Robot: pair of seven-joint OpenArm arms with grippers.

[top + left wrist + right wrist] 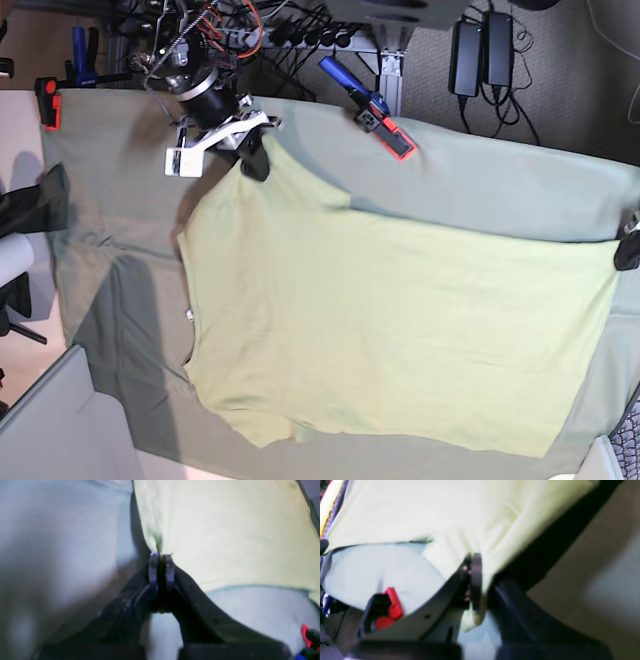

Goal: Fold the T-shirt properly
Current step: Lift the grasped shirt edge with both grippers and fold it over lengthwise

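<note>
Where wrists blur, T-shirt (400, 320) outspread.

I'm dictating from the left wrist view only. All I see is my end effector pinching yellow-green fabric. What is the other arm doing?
Observer: The right end effector is also shut on the T-shirt, pinching a fold near its edge.
Operator: Which way does the collar face?
Observer: In the base view the neck opening faces that view's left side, with a small white tag beside it.
Operator: What holds the cover down at the far side?
Observer: A blue and red clamp grips the far edge of the grey-green table cloth.
</note>
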